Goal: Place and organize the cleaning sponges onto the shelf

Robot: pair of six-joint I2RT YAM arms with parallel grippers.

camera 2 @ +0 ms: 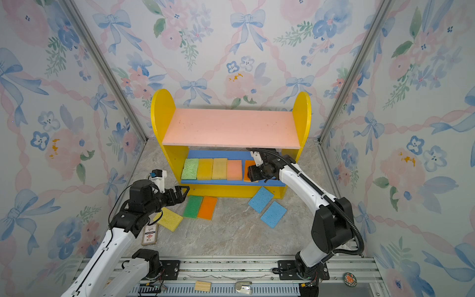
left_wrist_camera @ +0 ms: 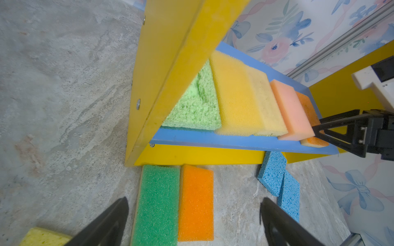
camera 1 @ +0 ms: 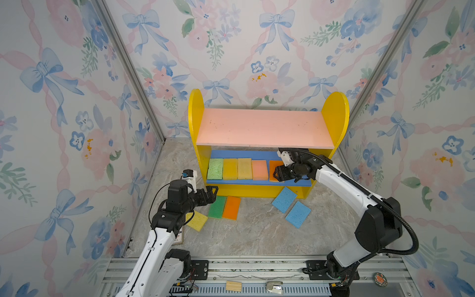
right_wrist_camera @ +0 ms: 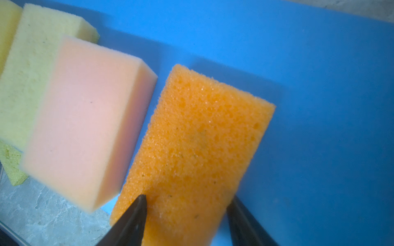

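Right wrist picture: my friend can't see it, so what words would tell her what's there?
An orange sponge lies on the shelf's blue board, with two black fingers at either side of its near end. A peach-pink sponge sits beside it, then a pale yellow sponge.

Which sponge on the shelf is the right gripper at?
The orange sponge at the row's right end: the right gripper straddles its near end. The peach sponge beside it and the rest of the row lie outside the jaws.
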